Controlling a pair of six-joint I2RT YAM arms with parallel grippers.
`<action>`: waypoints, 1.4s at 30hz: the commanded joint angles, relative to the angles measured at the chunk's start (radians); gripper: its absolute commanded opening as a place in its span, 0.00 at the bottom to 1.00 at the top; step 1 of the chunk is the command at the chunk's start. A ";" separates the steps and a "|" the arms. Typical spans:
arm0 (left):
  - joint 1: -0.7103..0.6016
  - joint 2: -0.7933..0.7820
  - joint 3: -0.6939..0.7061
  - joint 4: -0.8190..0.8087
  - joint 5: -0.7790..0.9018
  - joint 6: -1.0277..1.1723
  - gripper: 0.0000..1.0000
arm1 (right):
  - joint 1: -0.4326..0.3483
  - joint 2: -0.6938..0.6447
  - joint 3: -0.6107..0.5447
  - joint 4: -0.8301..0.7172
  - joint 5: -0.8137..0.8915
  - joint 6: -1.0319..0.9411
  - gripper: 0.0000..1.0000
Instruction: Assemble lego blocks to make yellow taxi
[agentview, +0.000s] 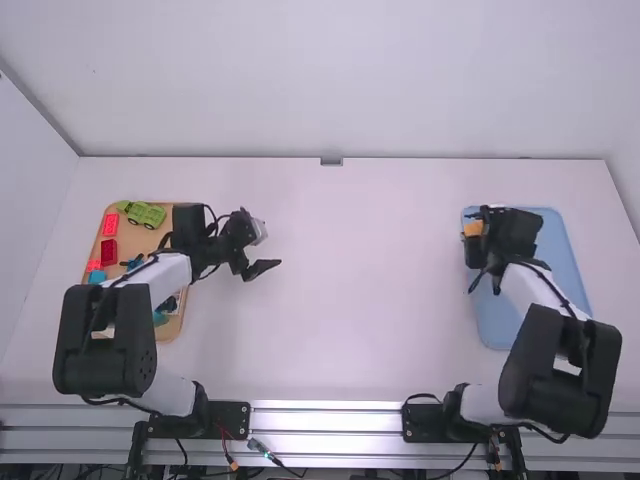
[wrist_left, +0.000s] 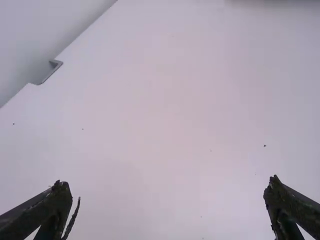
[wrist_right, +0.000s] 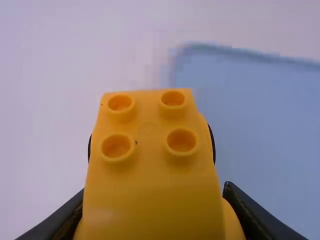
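1. Furthest left, on the far side of the left gripper from the middle of the table, I see an orange-tan tray (agentview: 128, 236). It carries a green toy car (agentview: 142, 213), a bright red block (agentview: 110, 223), a darker red block (agentview: 108, 251) and a blue block (agentview: 97, 277), all left of that gripper.
2. Next comes the left gripper (agentview: 269, 248), just right of that tray. Its fingers stand wide apart, with white table between them (an empty hand, plainly).
3. Over to the right, the right gripper (agentview: 477, 232) is closed on a yellow toy piece (wrist_right: 147, 165), one finger on each side. Four round studs show on the piece, and dark curved edges peek out at both its sides (wheels, perhaps; I can't be sure).
4. The blue tray (agentview: 560, 250) lies under and to the right of that gripper, which is by its far left corner.
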 joint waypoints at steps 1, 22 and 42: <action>-0.004 -0.016 -0.019 0.013 0.011 -0.006 0.99 | -0.078 -0.002 0.007 0.005 0.089 0.111 0.23; -0.009 -0.015 -0.018 0.110 -0.242 -0.497 0.99 | -0.233 0.193 0.050 0.044 0.110 0.137 0.99; -0.258 -0.252 0.143 -0.252 -0.962 -0.882 0.99 | 0.111 0.005 0.316 -0.406 0.342 0.300 0.99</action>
